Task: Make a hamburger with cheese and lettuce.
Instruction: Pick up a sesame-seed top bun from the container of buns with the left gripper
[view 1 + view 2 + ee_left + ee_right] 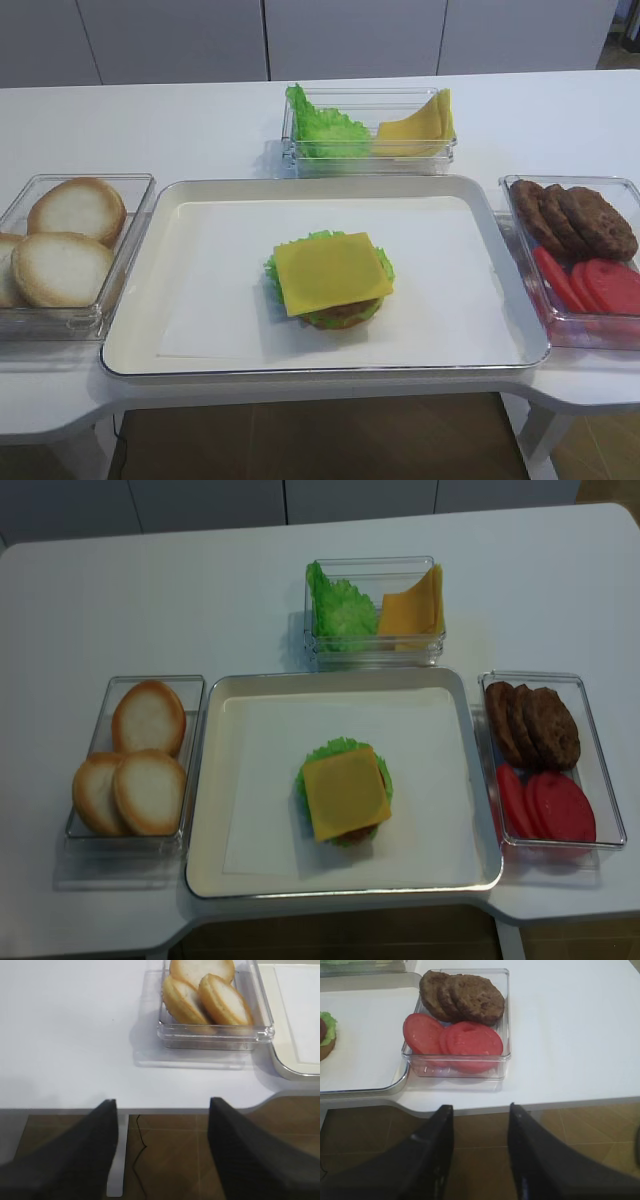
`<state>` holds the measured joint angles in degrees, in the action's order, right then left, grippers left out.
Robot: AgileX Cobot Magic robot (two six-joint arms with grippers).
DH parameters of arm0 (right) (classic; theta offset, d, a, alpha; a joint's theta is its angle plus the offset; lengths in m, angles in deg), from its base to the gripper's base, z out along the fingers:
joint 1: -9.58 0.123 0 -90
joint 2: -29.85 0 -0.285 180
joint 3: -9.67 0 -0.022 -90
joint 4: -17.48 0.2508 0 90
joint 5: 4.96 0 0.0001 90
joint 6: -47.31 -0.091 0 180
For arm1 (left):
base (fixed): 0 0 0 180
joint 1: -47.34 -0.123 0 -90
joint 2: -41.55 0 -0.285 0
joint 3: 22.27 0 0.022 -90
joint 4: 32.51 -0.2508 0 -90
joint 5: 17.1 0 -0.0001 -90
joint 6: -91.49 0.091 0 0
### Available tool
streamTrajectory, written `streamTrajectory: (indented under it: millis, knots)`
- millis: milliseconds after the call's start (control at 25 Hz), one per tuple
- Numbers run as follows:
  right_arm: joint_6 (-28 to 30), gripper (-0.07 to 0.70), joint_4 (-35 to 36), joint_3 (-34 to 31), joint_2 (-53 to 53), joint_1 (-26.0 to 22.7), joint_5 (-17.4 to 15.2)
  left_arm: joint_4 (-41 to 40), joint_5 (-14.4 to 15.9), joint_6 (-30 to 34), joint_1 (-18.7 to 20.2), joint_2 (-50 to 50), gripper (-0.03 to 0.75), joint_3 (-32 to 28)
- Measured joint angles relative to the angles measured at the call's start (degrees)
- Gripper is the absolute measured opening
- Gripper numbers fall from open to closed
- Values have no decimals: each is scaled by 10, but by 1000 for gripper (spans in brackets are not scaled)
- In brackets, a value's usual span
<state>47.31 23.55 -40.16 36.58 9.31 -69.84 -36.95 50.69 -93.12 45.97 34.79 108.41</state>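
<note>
**Cheese-topped stack at the middle of the tray**

The hamburger [331, 281] sits mid-tray [140, 300] on white paper, its yellow square on top, green frills and a brown patty edge showing beneath. Behind the tray, one clear box holds the lettuce [322, 126] and the cheese [420, 125] side by side. Left of the tray lie bun halves [65, 240]; right of it, patties [575, 218] and tomato slices [592, 285] (sharing a box). The left gripper [162, 1110] and right gripper [481, 1115] hang off the table's near edge, jaws released, grasping nothing.
</note>
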Motion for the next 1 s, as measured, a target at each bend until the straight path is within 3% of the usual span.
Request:
streamTrajectory:
  millis: [840,1000]
  knots:
    - [0,274,0,0,0,0,0,1,0,0,0,0,427,0]
    - [0,274,0,0,0,0,0,23,7,-11,0,-2,427,27]
